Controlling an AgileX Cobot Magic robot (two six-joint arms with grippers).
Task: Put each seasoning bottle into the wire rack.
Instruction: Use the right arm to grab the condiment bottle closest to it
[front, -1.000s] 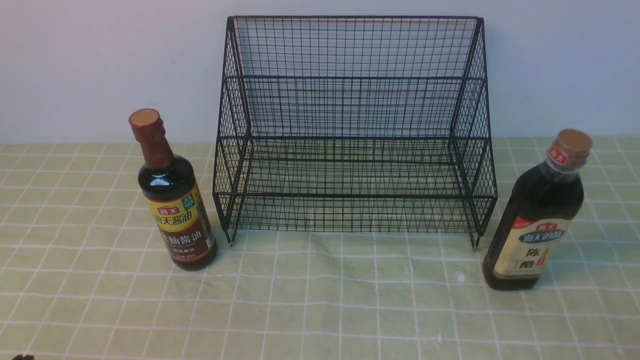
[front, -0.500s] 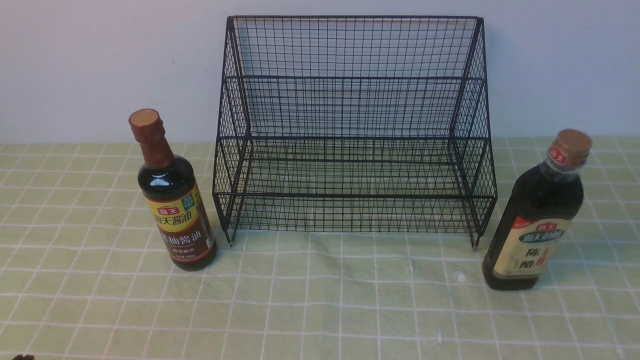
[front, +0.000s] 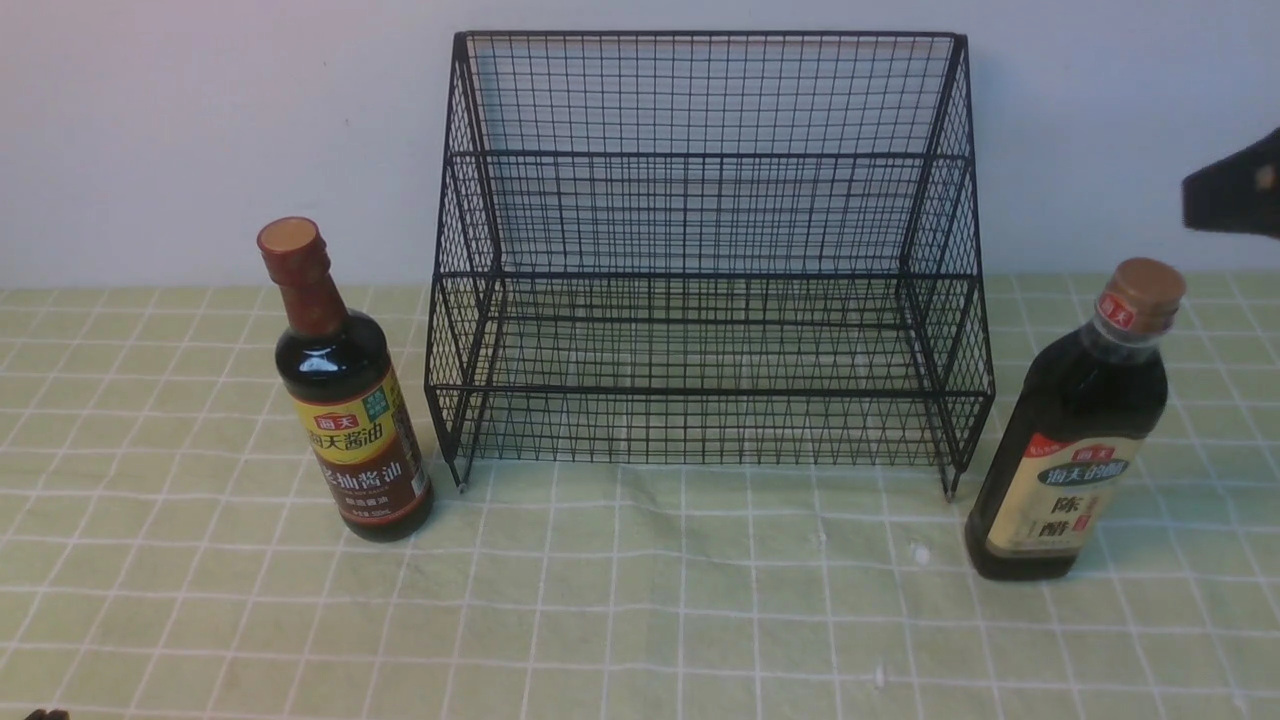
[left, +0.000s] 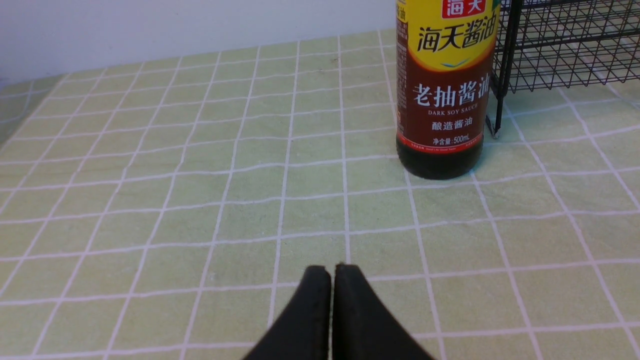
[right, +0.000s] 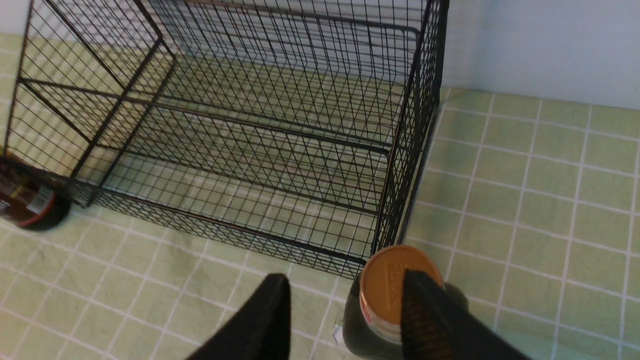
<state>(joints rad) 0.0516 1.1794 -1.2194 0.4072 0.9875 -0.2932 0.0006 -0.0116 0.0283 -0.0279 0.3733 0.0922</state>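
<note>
A: Where are the 2 bottles placed relative to the wire rack (front: 705, 260)?
B: The reddish-capped bottle (front: 345, 400) is stood upright just beside the rack's left front leg, on the desk's green checked cloth (front: 640, 620). The tan-capped bottle (front: 1075, 440) is stood upright near the rack's right front leg, slightly further forward. Both are found outside the rack.
A: How is the left tool (left: 332, 272) set?
B: Its fingers (left: 315, 310) are pressed together and nothing is held. It is seen low over the cloth, forward and to the left of the rack, well apart from the reddish-capped bottle.
A: And the right tool (right: 347, 282)?
B: Its jaws are parted and nothing is gripped. It is seen in the air to the right of the rack, higher than the tan-capped bottle. In the right wrist view the bottle's tan cap (right: 382, 285) is partly covered by 1 finger, yet in the front view the tool is shown apart from the bottle.
</note>
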